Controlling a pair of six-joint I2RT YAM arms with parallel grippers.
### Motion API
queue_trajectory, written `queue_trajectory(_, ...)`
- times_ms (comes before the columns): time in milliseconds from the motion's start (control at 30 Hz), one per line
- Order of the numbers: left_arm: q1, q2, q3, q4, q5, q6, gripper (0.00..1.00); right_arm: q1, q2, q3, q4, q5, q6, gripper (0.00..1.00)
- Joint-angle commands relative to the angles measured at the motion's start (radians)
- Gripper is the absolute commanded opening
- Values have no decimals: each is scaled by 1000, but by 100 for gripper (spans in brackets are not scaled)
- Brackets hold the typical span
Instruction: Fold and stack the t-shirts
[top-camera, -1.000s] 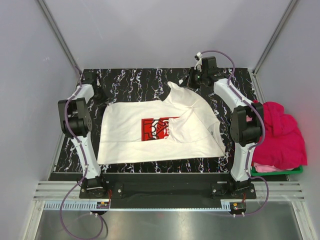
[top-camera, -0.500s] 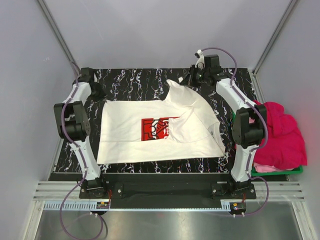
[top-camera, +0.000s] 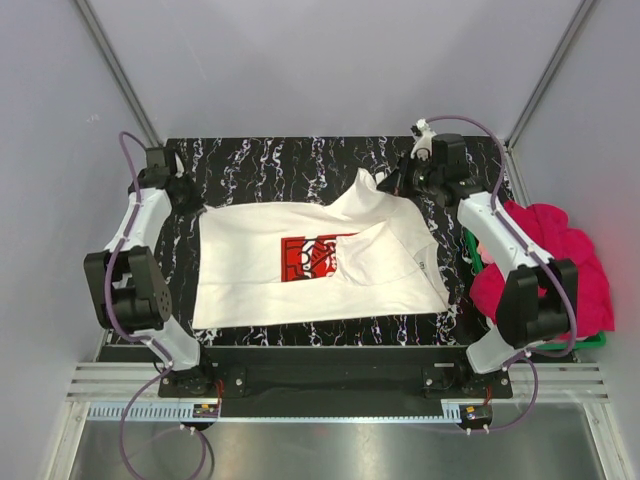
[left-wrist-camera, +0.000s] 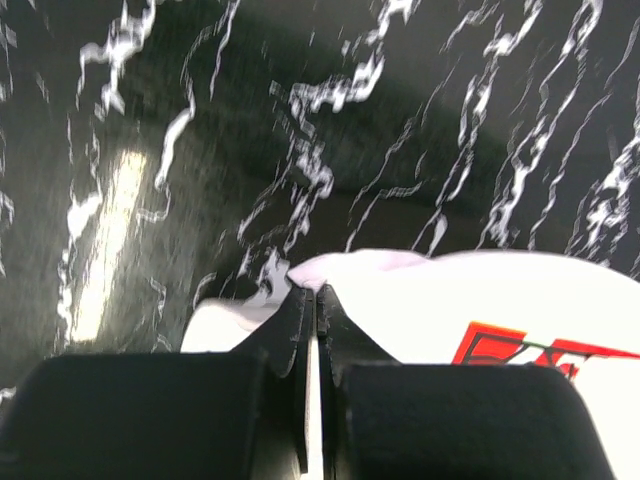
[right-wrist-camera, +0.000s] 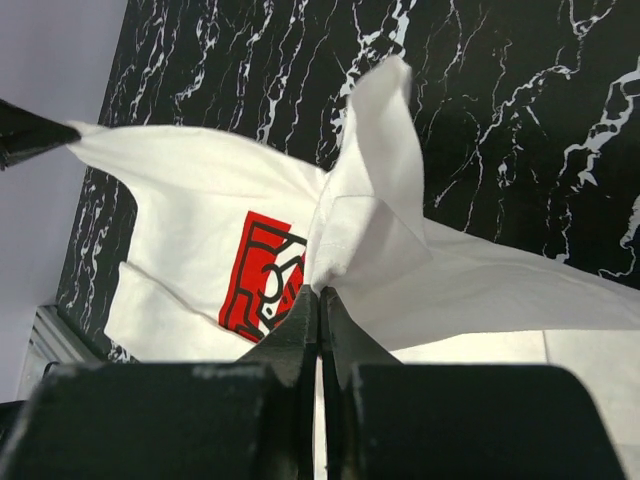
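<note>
At the middle of the black marbled table, the white t-shirt is laid print-up, with its right side partly turned over the chest. Cloth along its far edge is pinched in the left gripper and the right gripper, both toward the table's far side. Folding is judged barely begun. The pink t-shirts are heaped in a green basket off the table's right edge, and nothing is stacked.

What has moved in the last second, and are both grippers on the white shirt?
Both arms' elbows swung outward, and the right one now hangs over the pink t-shirts. The right gripper, shut on the white t-shirt's raised fold, carried that fold slightly to the right. The left gripper is shut on the shirt's far left corner. The shirt's spread body, the pink t-shirts and the basket stayed put.
</note>
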Motion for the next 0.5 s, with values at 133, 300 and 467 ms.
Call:
queue_trajectory(133,3,-156,-135,69,-20,17,0,-11,-242,-179,69,77,-28,0)
queue_trajectory(300,3,-214,-235,87,-40,14,0,-11,-333,-283,68,112,-26,0)
queue_trajectory(467,3,-257,-292,88,-57,12,0,-12,-384,-343,59,136,-13,0)
